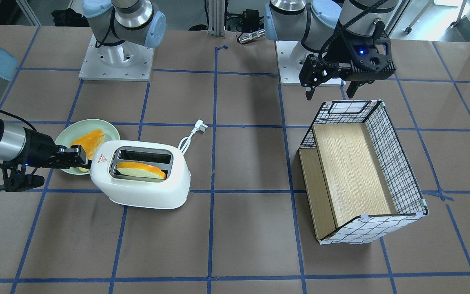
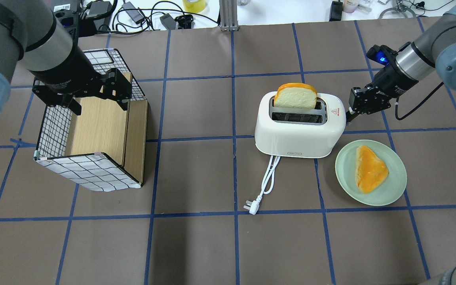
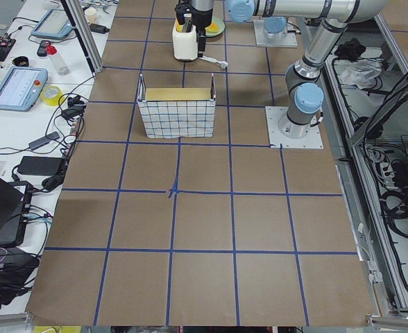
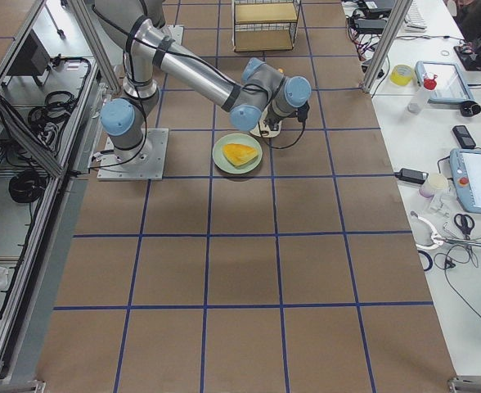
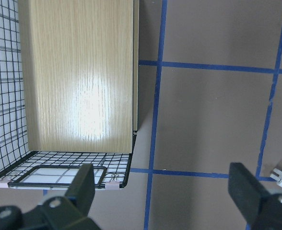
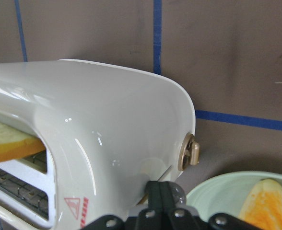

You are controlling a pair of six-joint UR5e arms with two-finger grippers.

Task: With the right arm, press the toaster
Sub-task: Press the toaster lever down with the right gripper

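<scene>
The white two-slot toaster [image 1: 145,190] [image 2: 299,134] stands on the table with a slice of bread [image 1: 141,170] [image 2: 295,97] sticking up from one slot. My right gripper [image 1: 83,159] [image 2: 350,114] is shut with nothing in it. Its tip touches the toaster's end wall below the red triangle sticker [image 6: 73,207]. In the right wrist view the closed fingertips [image 6: 162,191] sit against the toaster [image 6: 107,120], just below a beige knob [image 6: 189,153]. My left gripper [image 1: 330,93] [image 2: 97,101] [image 5: 165,191] is open and empty above the wire basket.
A green plate [image 1: 110,127] [image 2: 394,188] with a second bread slice [image 2: 370,168] lies beside the toaster, near my right gripper. The white cord and plug [image 1: 199,126] [image 2: 253,206] trail off the toaster. A wire basket [image 1: 386,163] [image 2: 52,130] lined with wood stands far left.
</scene>
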